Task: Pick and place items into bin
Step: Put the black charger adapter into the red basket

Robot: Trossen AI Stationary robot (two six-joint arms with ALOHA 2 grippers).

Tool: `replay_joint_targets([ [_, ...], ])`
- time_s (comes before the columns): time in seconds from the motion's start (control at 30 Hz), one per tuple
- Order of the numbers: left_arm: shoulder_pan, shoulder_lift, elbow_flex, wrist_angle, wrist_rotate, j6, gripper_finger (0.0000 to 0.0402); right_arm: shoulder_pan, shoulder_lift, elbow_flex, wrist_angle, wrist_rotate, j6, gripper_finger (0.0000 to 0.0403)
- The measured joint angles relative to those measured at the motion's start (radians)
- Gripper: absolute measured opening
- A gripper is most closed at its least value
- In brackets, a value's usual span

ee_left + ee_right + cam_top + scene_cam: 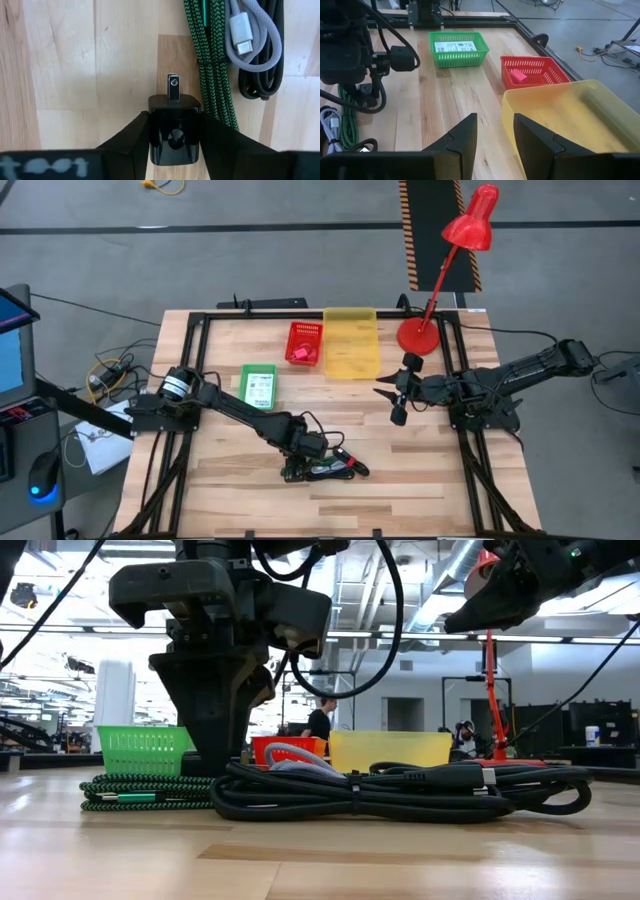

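Charger block (172, 132), small and black, sits clamped between the left gripper (172, 145) fingers, low on the table (240, 480), green cable (205, 75) just beside. Grabbing looks done; next, lift it toward the yellow bin (351, 342). Right gripper (495, 132) waits, fingers apart

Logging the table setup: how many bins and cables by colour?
Green mesh bin: 1
Red mesh bin: 1
Yellow translucent plastic bin: 1
Green braided cable: 1
Grey cable: 1
Black cable: 2
Total: 7
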Motion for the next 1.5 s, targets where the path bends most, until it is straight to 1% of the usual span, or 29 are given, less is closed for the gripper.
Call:
replay_joint_targets([
  [0.13,0.005,-0.001,0.0,0.0,0.007,0.002,0.0125,0.0,0.0,0.0,0.0,0.0,0.0,0.0123],
  [0.27,0.005,-0.019,0.0,-0.002,-0.01,0.01,0.0125,0.0,0.0,0.0,0.0,0.0,0.0,0.0123],
  [0.43,0.013,-0.071,0.0,-0.025,-0.076,0.027,0.0125,0.0,0.0,0.0,0.004,0.0,0.0,0.0123],
  [0.6,0.05,-0.147,0.001,-0.105,-0.231,0.052,0.0125,0.0,0.0,0.0,0.005,0.0,0.0,0.0123],
  [0.73,0.107,-0.196,0.001,-0.135,-0.359,0.097,0.0125,0.0,0.0,0.0,0.009,0.0,0.0,0.0123],
  [0.93,0.229,-0.239,0.001,-0.108,-0.558,0.218,0.0125,0.0,0.0,0.0,0.015,0.0,0.0,0.0123],
  [1.07,0.328,-0.244,0.001,-0.049,-0.653,0.32,0.0125,0.0,0.0,0.0,0.016,0.0,0.0,0.0123],
  [1.13,0.381,-0.244,0.001,-0.016,-0.658,0.369,0.0125,0.0,0.0,0.0,0.016,0.0,0.0,0.0123],
  [1.3,0.508,-0.244,0.001,0.08,-0.615,0.448,0.0126,0.0,0.0,0.0,0.012,0.0,0.014,0.0123],
  [1.4,0.572,-0.244,0.001,0.114,-0.577,0.491,0.0132,0.0,0.0,0.0,0.011,0.0,0.018,0.0123],
  [1.5,0.628,-0.244,0.0,0.122,-0.525,0.493,0.0133,0.0,0.0,0.0,0.005,0.0,0.018,0.0123],
])
